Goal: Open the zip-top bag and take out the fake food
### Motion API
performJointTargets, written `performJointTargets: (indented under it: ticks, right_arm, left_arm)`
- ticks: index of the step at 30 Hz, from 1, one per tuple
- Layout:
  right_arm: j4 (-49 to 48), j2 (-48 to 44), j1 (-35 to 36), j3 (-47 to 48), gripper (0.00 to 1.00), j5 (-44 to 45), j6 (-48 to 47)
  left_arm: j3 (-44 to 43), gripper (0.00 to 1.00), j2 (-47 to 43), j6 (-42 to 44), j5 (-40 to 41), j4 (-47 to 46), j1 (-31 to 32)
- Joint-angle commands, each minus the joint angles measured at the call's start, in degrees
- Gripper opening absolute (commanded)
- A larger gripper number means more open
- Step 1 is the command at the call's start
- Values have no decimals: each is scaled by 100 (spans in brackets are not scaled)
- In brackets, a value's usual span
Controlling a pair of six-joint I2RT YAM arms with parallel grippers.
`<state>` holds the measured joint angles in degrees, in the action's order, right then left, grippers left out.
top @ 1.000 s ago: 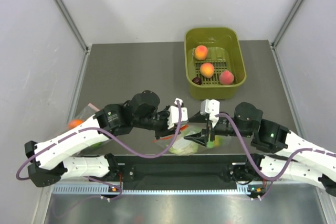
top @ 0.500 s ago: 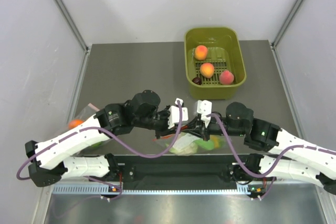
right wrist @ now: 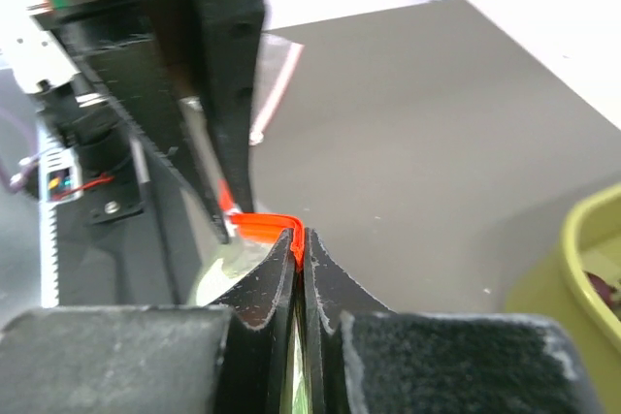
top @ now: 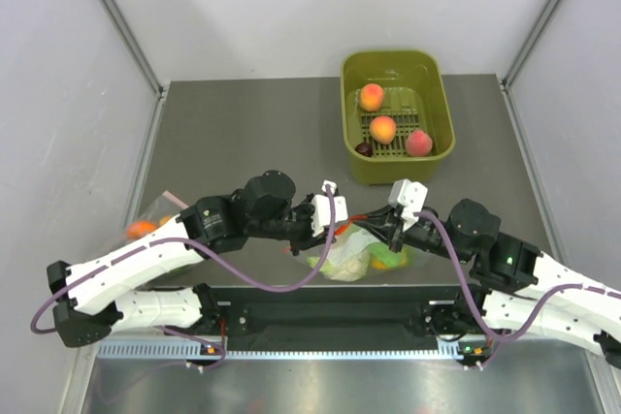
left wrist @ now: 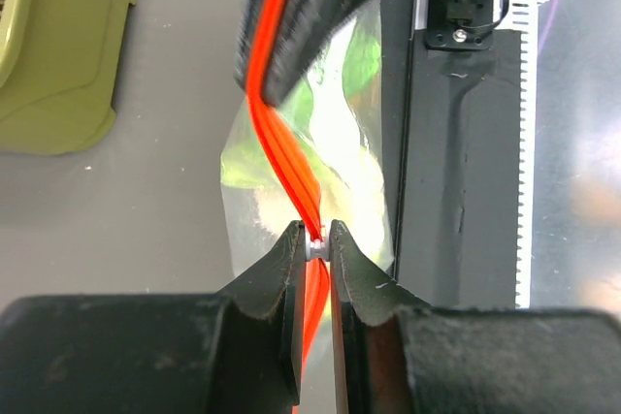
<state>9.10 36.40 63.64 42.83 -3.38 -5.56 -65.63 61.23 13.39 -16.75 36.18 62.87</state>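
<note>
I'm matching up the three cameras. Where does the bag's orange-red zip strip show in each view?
Top external: zip strip, low centre.
Left wrist: zip strip from top centre down into the shut jaws.
Right wrist: zip strip at centre, at the tips of shut jaws.
Shared landmark: green bin.

The crinkly clear plastic zip-top bag, at lower centre of the top view, carries a vivid orange-red zip strip. Through its film the plastic fake food shows lime green, yellow and creamy white. The two-finger left gripper and right gripper are matte black. The jointed robot arms are white with black joints and purple cables. The flat table top is plain dark grey. At upper right, an olive-green plastic basket holds three orange-pink peaches and a small dark plum. At the left edge, a second clear bag has a pale pink strip.
</note>
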Motion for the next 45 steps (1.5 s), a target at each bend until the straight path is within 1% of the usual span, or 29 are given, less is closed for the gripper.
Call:
performJointTargets:
  ticks: [1,10,12,16,18,20,21,23,24,25,27,35,38,40,41,43,44,45]
  right_arm:
    - [-691,-195,-44,331,0,1109,-164]
    - [-664,-142,-106,551,0,2367,-410]
    - [-691,-11,-158,603,0,2551,-437]
    - [-673,384,-334,788,0,2632,-516]
    - [-691,596,-526,859,0,2562,-490]
    - [-726,736,-755,867,0,2255,-367]
    - [-743,763,-1035,876,0,2132,-314]
    - [-743,842,-1387,868,0,1693,-95]
    - [-769,860,-1728,868,0,1508,-33]
    - [-787,895,-1880,868,0,1237,89]
    - [-796,921,-2222,859,0,972,169]
    - [-726,1176,-2777,762,0,733,424]
    - [-551,1273,-2857,744,0,724,521]
    - [-358,1325,-2857,771,0,724,845]
    - [-78,1334,-2857,823,2,733,933]
    - [222,1352,-2848,876,12,768,1232]
    - [397,1326,-2848,894,28,768,1329]
    - [591,1299,-2848,876,38,734,1565]
  left_arm:
    - [155,0,-199,-152,49,389,15]
    - [182,0,-410,-275,251,582,15]
    - [182,0,-463,-310,321,635,15]
    - [182,0,-498,-547,725,820,15]
    - [190,0,-489,-670,1094,952,15]
    - [252,0,-446,-837,1401,1066,15]
    - [287,0,-437,-890,1481,1144,15]
    - [392,0,-419,-1031,1552,1207,15]
    - [427,0,-428,-1075,1552,1215,23]
    - [480,0,-445,-1127,1552,1242,15]
    - [550,0,-516,-1172,1552,1242,15]
    - [630,0,-683,-1181,1333,1075,15]
    - [700,0,-709,-1216,1035,769,15]
    - [797,0,-718,-1259,702,522,15]
    - [832,0,-718,-1268,630,217,15]
    - [876,0,-631,-1304,498,-14,15]
    - [867,0,-587,-1312,402,-111,15]
    - [841,0,-534,-1321,349,-277,15]
